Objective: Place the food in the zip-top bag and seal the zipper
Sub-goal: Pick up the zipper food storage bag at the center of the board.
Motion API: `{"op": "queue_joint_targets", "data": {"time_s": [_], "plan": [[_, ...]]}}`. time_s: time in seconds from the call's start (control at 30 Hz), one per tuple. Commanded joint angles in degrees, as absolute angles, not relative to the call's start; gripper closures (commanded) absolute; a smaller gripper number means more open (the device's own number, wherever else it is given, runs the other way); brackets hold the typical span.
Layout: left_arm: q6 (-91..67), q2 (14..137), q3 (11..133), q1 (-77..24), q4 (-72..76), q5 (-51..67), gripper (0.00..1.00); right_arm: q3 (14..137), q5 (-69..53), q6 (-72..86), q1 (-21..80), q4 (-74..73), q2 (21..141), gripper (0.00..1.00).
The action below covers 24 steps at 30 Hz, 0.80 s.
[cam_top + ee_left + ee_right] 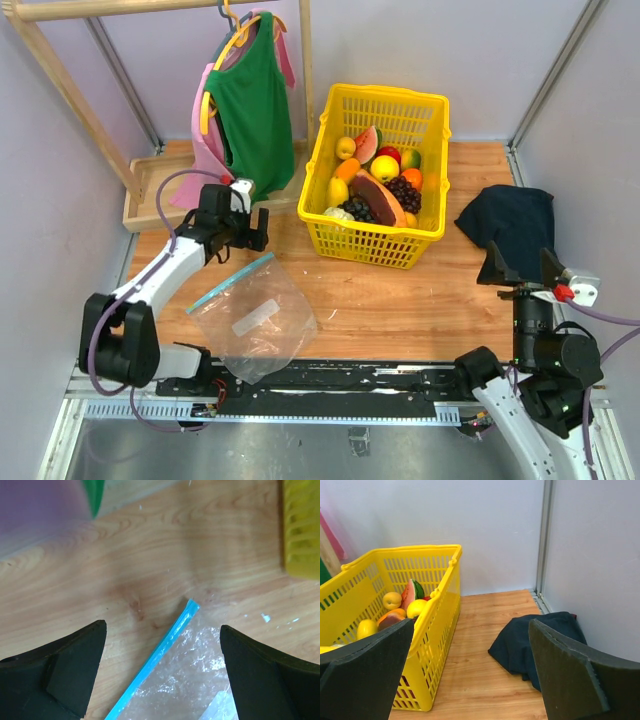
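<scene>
My left gripper (pixel 246 226) hangs with its fingers spread wide, nothing between them but air, just above and left of the zip-top bag (pixel 262 335). The bag lies flat on the wooden table (pixel 400 300) in the lower left of the top view. The zipper (pixel 230 280) is its long axis to watch: it runs on a diagonal from lower left to upper right, so the mouth faces the upper left, towards my left fingers. In the left wrist view the strip climbs from the bottom edge and ends near the frame's middle, between my two fingertips; I cannot tell whether the mouth is pressed shut. The bag's lowest corner reaches the dark rail at the table's near edge, and its white label patch (pixel 254 321) sits mid-bag. Bare wood lies open between the bag and the yellow basket (pixel 378 252) at upper centre, where the food (pixel 380 182) is heaped: a watermelon slice (pixel 368 142), dark grapes (pixel 403 192), yellow and orange fruit. My right gripper (pixel 523 266) is also spread apart and holding nothing at the lower right, just below a dark cloth (pixel 512 218). From the right wrist the basket wall hides the lower pieces, and my own fingers cut off both bottom corners.
</scene>
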<state>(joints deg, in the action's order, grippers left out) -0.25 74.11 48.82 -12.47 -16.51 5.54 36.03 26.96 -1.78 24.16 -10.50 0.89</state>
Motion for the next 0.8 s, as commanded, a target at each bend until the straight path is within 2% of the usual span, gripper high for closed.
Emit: {"op": "queue_joint_targets", "data": {"time_s": [0.0, 0.53, 0.77], "plan": [[2.92, 78.41, 50.63, -11.84, -19.78, 6.40, 0.01, 35.23, 26.46, -3.24, 27.27, -8.70, -0.29, 0.02], [1.00, 88.87, 50.76, -10.01, -23.83, 12.98, 0.02, 35.45, 27.16, -3.16, 28.38, -9.00, -0.35, 0.02], [0.83, 91.37, 51.23, -10.00, -24.83, 15.84, 0.06, 35.50, 27.53, -3.18, 28.48, -9.14, -0.40, 0.02]]}}
